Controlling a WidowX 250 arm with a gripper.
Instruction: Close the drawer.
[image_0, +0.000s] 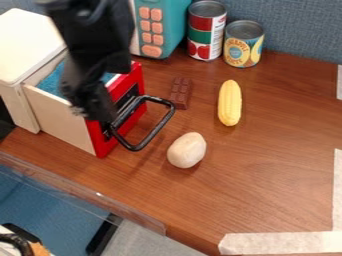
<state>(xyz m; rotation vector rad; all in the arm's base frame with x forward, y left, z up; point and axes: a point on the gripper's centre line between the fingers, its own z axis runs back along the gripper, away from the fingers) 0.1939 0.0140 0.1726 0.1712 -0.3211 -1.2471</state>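
The red-fronted drawer (63, 120) is standing open from its white cabinet (27, 45), its black loop handle (157, 128) jutting over the wood-grain tabletop (267, 175). I'm judging it light and stiff, probably sliding best under a square push on its front or handle. My gripper (93, 107) is hanging over the drawer; whether it's spread, closed or holding anything, I cannot tell. Farther back, a tomato-pictured can (207, 30) and a blue-and-yellow can (244, 44) are bearing printed labels.

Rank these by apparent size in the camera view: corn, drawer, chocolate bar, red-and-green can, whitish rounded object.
1. drawer
2. red-and-green can
3. corn and whitish rounded object, too alike to rank
4. chocolate bar
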